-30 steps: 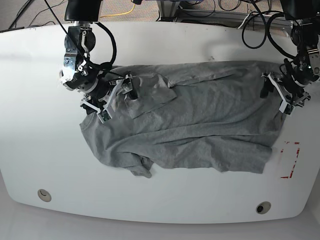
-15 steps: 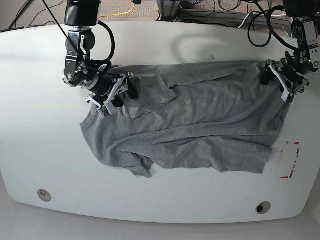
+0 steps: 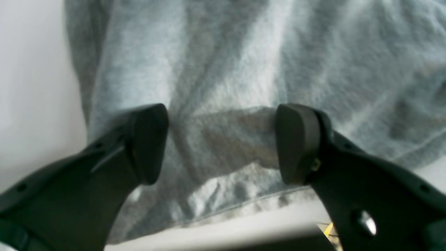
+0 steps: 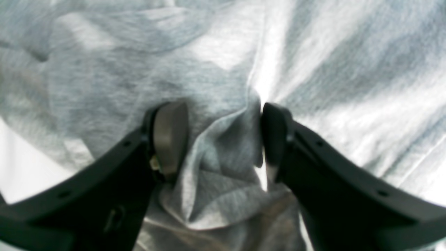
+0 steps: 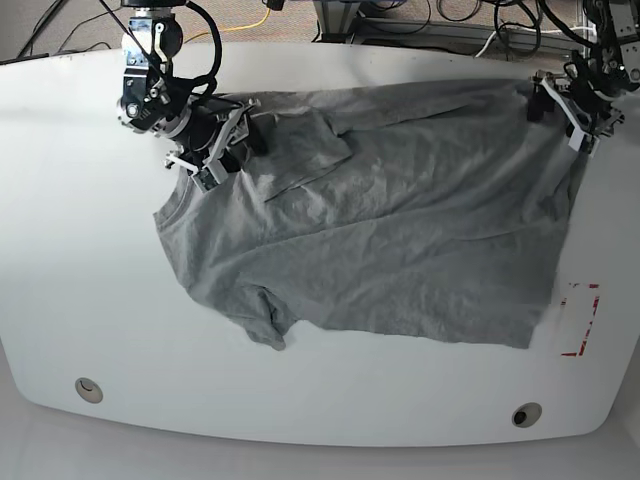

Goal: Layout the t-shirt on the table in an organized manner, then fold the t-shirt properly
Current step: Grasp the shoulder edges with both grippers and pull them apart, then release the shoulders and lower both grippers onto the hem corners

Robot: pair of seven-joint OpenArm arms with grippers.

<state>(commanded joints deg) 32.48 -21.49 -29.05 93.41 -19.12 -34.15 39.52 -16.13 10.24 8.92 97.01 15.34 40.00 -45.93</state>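
The right end effector (image 4: 223, 139) has its two dark pads drawn in narrow around a bunched ridge of grey cloth that rises between them and presses against the right-hand pad, so it reads as gripping the t-shirt (image 5: 380, 210) at a pinched fold; in the base view this end effector (image 5: 222, 140) sits at the upper left of the frame, on the garment's shoulder area beside a flipped-over flap. The left end effector (image 3: 219, 143) stands wider, its pads astride the cloth just inside a stitched hem, with fabric lying flat between them and no clear contact on either pad, so whether it truly grips is hard to tell; it appears at the upper right of the base view (image 5: 570, 100), at the shirt's far corner. Holding two opposite upper corners like this probably serves to tension the cloth and spread it flat. The t-shirt lies across the middle of the counter (image 5: 60, 250), still rumpled, with a small tucked corner at its lower left edge, so folding proper has not begun.
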